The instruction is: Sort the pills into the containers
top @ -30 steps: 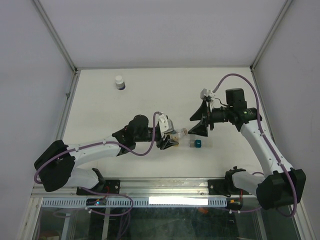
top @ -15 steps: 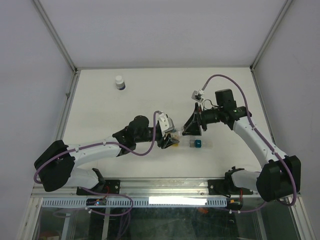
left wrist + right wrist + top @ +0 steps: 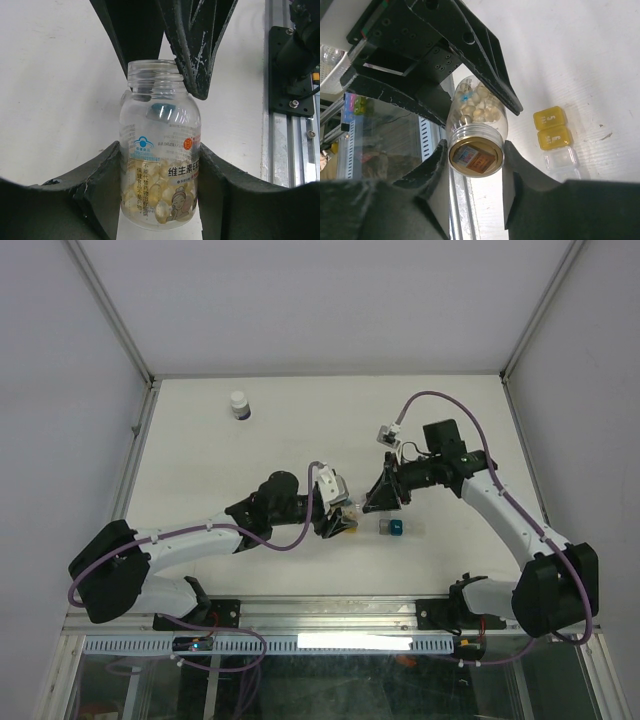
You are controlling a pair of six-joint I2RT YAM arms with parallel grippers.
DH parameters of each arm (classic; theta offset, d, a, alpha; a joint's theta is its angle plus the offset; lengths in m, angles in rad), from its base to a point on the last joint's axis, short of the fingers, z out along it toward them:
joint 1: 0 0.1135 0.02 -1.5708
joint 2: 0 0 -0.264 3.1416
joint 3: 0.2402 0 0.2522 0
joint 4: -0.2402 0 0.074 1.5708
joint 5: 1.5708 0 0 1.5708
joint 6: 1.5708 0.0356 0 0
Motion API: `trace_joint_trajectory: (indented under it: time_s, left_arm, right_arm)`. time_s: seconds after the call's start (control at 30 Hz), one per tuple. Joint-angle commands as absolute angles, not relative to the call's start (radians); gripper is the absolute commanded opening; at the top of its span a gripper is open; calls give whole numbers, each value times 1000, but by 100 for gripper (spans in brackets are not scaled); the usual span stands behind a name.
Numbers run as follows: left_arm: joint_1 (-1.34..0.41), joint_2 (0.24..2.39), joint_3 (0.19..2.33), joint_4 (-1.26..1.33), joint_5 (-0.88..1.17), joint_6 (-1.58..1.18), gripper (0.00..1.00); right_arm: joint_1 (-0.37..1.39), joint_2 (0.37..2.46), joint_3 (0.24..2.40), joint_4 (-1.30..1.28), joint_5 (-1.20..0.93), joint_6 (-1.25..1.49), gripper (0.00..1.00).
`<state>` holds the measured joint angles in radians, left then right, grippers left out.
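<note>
A clear pill bottle (image 3: 160, 150) with a printed label lies sideways in my left gripper (image 3: 159, 167), which is shut on its body. Yellow softgel pills (image 3: 161, 197) fill its lower part. My right gripper (image 3: 475, 155) has its fingers pressed against both sides of the bottle's (image 3: 476, 142) threaded neck, whose mouth is covered by a foil seal. From above, both grippers (image 3: 345, 515) (image 3: 373, 502) meet at the bottle (image 3: 358, 507). The containers show as yellow compartments (image 3: 550, 127) joined to clear ones (image 3: 561, 160), and a teal one (image 3: 396, 528) sits beside the grippers.
A white bottle with a dark band (image 3: 239, 404) stands far back on the left. The metal rail at the table's near edge (image 3: 292, 75) runs some way in front of the left gripper. White walls enclose the table on three sides.
My right arm has swung left to the bottle's mouth, and its jaws have closed from wide apart onto the neck. The left gripper has held the bottle still.
</note>
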<state>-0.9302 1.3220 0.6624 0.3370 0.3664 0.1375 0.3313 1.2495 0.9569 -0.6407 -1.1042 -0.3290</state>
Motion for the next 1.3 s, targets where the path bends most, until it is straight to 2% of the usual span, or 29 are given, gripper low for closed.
trace_joint_trajectory:
  time_s: [0.0,0.2,0.4,0.53,0.57,0.67,0.7,0.83,0.93,1.07,1.27]
  left_arm:
    - [-934,1317,678,419,432,118,0]
    - [-876,1354,698,410,695,46,0]
    - [-806,1457,749,412,935,-35,0]
    - [-802,1473,762,414,939,-30,0]
    - [-802,1463,758,416,911,-22,0]
    - [-802,1409,723,439,830,-1,0]
    - [-802,1384,704,459,805,0,0]
    - [-814,1316,635,525,697,-4,0]
    - [-854,1268,599,540,578,15,0]
    - [-919,1246,599,517,419,50,0]
    - [-984,1286,651,431,277,96,0]
  right_arm:
    - [352,1254,1029,-732,-1142,-482,0]
    - [455,1245,1157,-964,-993,-906,0]
    - [519,1073,1037,-792,-855,-1222,0]
    - [517,1088,1073,-769,-883,-1102,0]
    - [512,1088,1074,-761,-900,-1044,19]
    - [475,1071,1073,-746,-971,-867,90]
    - [450,1065,1074,-750,-1010,-820,98]
    - [325,1055,1086,-801,-1200,-709,99]
    - [273,1038,1035,-711,-1299,-513,100]
    - [266,1044,949,-550,-1253,-320,97]
    - [293,1171,979,-629,-1171,-317,88]
